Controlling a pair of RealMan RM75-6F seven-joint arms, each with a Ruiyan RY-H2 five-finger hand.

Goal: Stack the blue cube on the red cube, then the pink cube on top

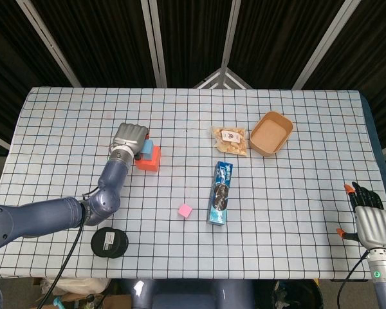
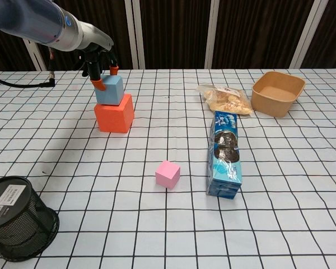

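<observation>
The red cube (image 2: pixel 115 114) (image 1: pixel 150 159) stands on the table's left half. The blue cube (image 2: pixel 109 90) (image 1: pixel 145 149) rests on top of it, a little toward its left side. My left hand (image 1: pixel 129 137) (image 2: pixel 99 61) hangs over the blue cube and pinches it between orange-tipped fingers (image 2: pixel 98 84). The pink cube (image 2: pixel 168 174) (image 1: pixel 184 210) lies alone nearer the front, in the middle of the table. My right hand (image 1: pixel 370 219) stays at the table's front right edge with its fingers apart, holding nothing; the chest view does not show it.
A blue cookie package (image 2: pixel 225 154) lies right of the pink cube. Behind it are a bag of snacks (image 2: pixel 226 98) and a brown paper bowl (image 2: pixel 276 93). A black mesh cup (image 2: pixel 18 226) stands at the front left corner.
</observation>
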